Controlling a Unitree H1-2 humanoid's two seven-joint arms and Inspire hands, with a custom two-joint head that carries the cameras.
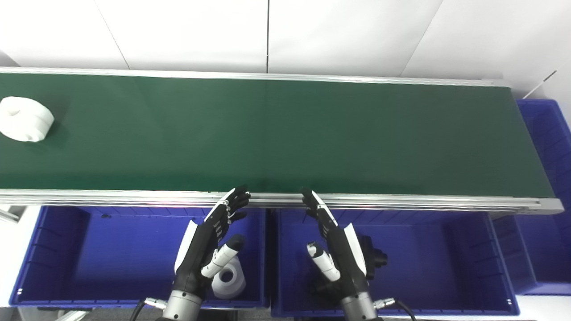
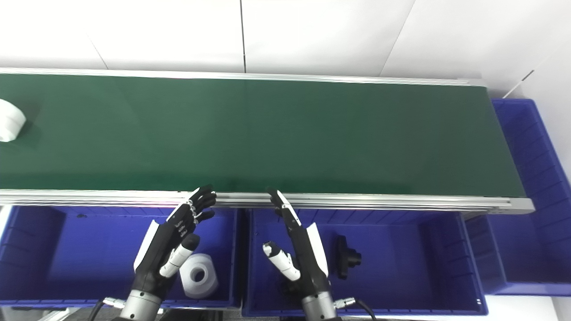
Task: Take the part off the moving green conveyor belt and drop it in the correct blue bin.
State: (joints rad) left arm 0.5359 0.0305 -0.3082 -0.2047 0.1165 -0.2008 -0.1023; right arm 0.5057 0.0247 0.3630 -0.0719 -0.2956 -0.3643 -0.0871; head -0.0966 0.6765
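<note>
The white part (image 1: 24, 119) sits far off at the left end of the green belt (image 1: 285, 133) — well apart from both hands. The left hand (image 1: 209, 243) is nearer. Both it and the right hand (image 1: 337, 245) are open and hold nothing, above the blue bins (image 1: 67, 249).

Two robot hands appear, each rising from a silver metal wrist cuff near the blue plastic bin (image 1: 49, 249). The left hand (image 1: 209, 245) has black fingers with small silver screws, a white back plate and a white thumb tipped black. The right hand (image 1: 337, 247) looks alike. Thin black cables leave both cuffs.
</note>
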